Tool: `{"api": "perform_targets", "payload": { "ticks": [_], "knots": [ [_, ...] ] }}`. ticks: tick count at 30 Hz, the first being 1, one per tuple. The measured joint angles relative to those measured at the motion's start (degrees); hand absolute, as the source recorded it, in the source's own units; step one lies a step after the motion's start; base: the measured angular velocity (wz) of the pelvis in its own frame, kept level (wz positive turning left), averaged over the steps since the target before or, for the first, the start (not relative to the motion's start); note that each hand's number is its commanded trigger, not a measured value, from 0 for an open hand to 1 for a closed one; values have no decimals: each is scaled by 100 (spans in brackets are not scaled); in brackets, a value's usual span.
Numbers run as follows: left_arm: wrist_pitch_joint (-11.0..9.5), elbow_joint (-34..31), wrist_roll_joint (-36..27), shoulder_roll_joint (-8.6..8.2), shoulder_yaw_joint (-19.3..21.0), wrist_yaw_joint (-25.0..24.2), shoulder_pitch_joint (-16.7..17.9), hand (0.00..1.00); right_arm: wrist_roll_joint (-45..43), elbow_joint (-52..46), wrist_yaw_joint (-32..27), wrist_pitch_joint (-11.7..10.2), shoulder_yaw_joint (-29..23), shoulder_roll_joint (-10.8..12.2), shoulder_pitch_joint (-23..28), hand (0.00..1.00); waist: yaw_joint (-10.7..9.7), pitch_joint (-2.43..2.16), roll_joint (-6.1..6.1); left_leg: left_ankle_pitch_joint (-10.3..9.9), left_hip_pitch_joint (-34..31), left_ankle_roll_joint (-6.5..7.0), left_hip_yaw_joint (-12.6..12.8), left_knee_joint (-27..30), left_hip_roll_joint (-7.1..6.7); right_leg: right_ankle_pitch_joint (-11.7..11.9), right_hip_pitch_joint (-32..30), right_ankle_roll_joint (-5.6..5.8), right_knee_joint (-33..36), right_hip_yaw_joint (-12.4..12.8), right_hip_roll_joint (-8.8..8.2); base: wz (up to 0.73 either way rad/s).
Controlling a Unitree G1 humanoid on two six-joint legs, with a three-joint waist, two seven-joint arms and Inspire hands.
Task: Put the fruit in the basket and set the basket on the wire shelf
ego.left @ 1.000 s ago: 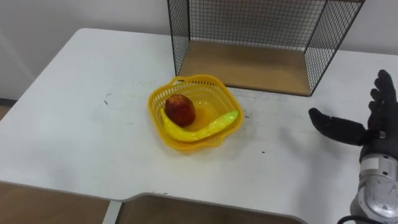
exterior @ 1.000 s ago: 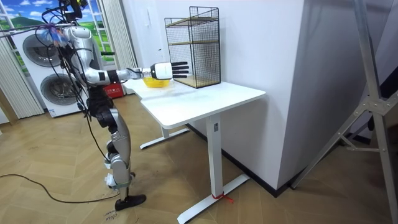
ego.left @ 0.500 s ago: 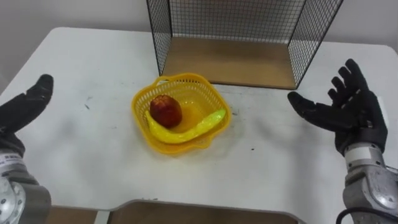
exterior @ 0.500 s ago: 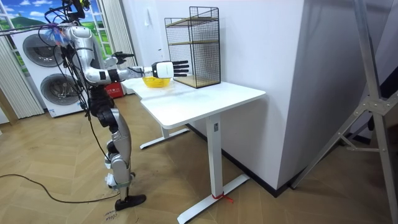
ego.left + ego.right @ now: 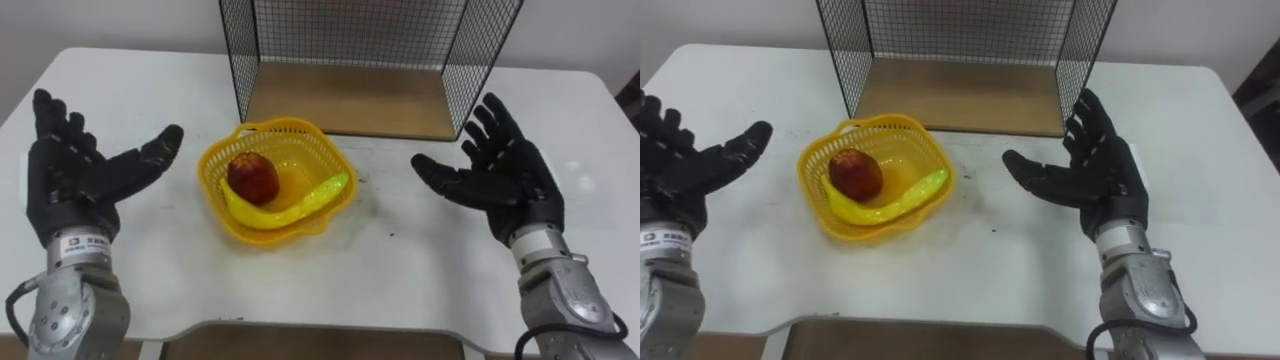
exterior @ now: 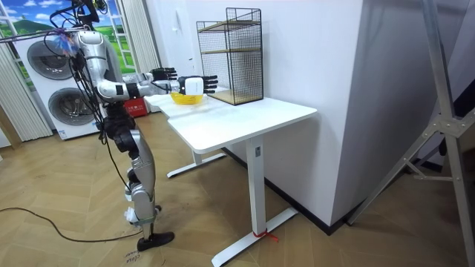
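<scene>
Left hand (image 5: 75,185) and right hand (image 5: 505,180) hover over the tabletop (image 5: 400,275), fingers spread and palms turned inward on either side of the yellow basket (image 5: 210,180), probably to clasp it. The apple (image 5: 252,178) and banana (image 5: 290,205) already lie inside. The wire shelf (image 5: 340,100) stands just behind.
</scene>
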Motion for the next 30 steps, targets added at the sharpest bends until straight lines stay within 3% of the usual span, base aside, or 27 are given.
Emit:
{"api": "perform_targets", "payload": {
  "ticks": [6, 23, 30],
  "knots": [
    [94, 480, -195, -123, -196, -340, -27, 0, 8, 162, 77, 0, 156, -2, -251, 0, -17, -2, -9, -1, -17, 0, 15, -28, 4, 0, -34, 0, 10, 4, 6, -2],
    [396, 500, -339, -171, -454, -634, -35, 0, 77, 211, 180, 78, 506, 28, -303, 0, -16, -11, -21, 1, -73, 1, 68, -13, 6, 2, -132, -2, -12, 69, 10, -2],
    [538, 692, -340, -271, -542, -844, -35, 0, -35, 245, 276, 147, 620, 111, -317, 0, -6, -8, -26, 1, -39, 1, 73, -11, 8, 2, -92, -3, -10, 55, 10, 0]
  ]
}}
